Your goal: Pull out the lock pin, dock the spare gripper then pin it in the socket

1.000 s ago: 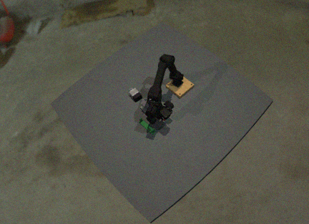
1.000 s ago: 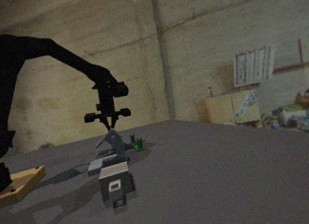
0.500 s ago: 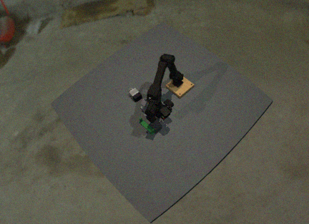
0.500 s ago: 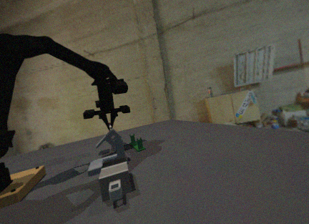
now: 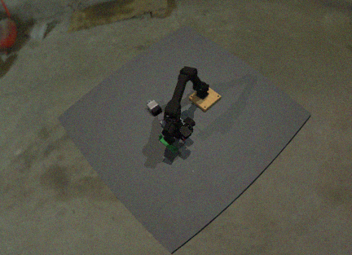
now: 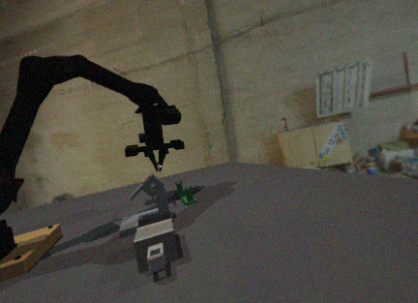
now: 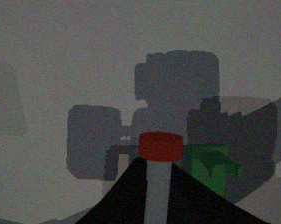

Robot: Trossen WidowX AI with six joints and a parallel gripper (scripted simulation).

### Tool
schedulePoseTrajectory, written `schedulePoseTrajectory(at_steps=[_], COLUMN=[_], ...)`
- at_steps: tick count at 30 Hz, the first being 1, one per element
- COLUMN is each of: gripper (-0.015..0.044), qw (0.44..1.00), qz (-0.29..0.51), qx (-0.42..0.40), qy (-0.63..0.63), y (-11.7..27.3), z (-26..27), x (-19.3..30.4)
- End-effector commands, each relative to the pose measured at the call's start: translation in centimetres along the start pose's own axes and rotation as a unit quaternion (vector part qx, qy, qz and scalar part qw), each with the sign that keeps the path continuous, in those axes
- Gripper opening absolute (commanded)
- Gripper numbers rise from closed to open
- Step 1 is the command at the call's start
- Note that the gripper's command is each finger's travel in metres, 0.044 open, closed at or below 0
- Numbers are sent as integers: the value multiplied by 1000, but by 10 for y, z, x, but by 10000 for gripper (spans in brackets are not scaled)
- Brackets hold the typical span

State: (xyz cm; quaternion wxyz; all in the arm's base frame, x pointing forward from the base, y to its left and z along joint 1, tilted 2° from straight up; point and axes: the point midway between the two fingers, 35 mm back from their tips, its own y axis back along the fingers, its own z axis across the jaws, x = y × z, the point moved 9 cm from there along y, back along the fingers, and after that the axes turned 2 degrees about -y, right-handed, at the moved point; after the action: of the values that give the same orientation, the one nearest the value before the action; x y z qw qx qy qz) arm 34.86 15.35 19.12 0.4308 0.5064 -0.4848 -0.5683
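Note:
My gripper [image 6: 160,168] [image 7: 149,167] points down and is shut on the lock pin, whose red head [image 7: 161,146] and grey shaft [image 7: 157,195] show between the fingertips in the wrist view. The pin is clear of the table, above the grey mount [image 6: 154,187] in the exterior view; how far apart they are is hard to tell. In the top view the arm hides most of the mount, and its socket cannot be made out. The spare gripper, a pale and black block [image 5: 154,107] [image 6: 154,229], lies on the table away from my fingers.
A green bracket [image 5: 167,144] [image 6: 185,194] [image 7: 209,162] stands on the table near the mount, right of the pin in the wrist view. The arm's base stands on a wooden board [image 5: 213,102] [image 6: 40,248]. Arm shadows fall across the mat.

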Motion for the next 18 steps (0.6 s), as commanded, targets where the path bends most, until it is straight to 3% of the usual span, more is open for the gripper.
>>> schedulePoseTrajectory(at_steps=[1, 18], gripper=[0, 0], qw=[1000, 1000], qz=[-1, -1], qx=[0, 0], qy=[5, 16], y=[2, 2], z=[-9, -49], x=[-5, -23])
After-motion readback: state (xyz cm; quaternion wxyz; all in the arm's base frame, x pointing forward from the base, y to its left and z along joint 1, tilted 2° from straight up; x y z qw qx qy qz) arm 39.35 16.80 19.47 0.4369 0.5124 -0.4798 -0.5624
